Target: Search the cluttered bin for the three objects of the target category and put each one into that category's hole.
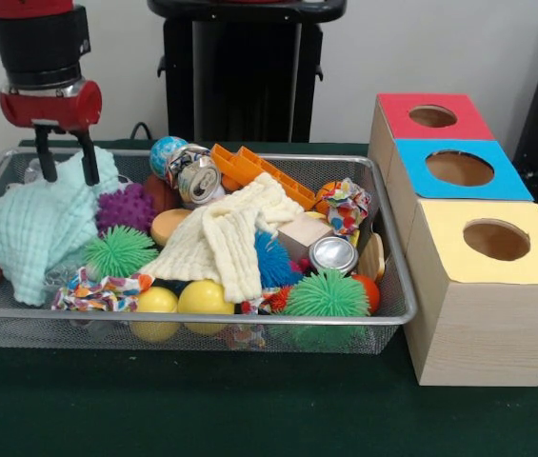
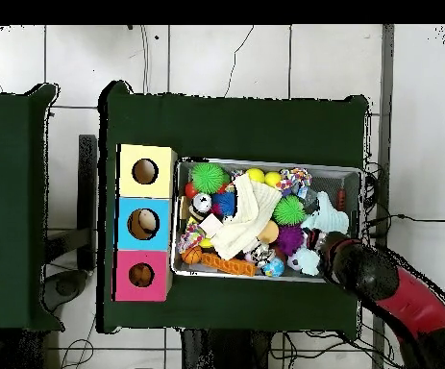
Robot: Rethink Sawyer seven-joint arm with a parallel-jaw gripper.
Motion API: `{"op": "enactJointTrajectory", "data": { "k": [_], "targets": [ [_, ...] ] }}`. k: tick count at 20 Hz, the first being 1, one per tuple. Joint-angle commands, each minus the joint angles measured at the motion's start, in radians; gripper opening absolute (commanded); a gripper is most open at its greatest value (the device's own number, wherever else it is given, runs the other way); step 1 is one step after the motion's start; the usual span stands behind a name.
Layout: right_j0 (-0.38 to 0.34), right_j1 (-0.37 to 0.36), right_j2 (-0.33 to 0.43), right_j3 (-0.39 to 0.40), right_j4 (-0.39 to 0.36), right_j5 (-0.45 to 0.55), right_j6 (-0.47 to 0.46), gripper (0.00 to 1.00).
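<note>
end effector [image 1: 67,166] open, over mint cloth [image 1: 38,227]

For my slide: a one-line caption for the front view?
Open gripper hovers above mint cloth in cluttered wire bin.

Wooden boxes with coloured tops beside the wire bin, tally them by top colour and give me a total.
Red-topped wooden box with a round hole: 1
Blue-topped wooden box with a round hole: 1
Yellow-topped wooden box with a round hole: 1
Total: 3
</note>
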Motion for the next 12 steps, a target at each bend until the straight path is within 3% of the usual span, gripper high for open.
{"op": "enactJointTrajectory", "data": {
  "k": [1,12],
  "targets": [
    [-0.020,0.128,0.101,-0.069,-0.061,-0.135,0.060,1.00],
    [-0.036,0.214,0.100,-0.095,-0.101,-0.227,0.061,1.00]
  ]
}}
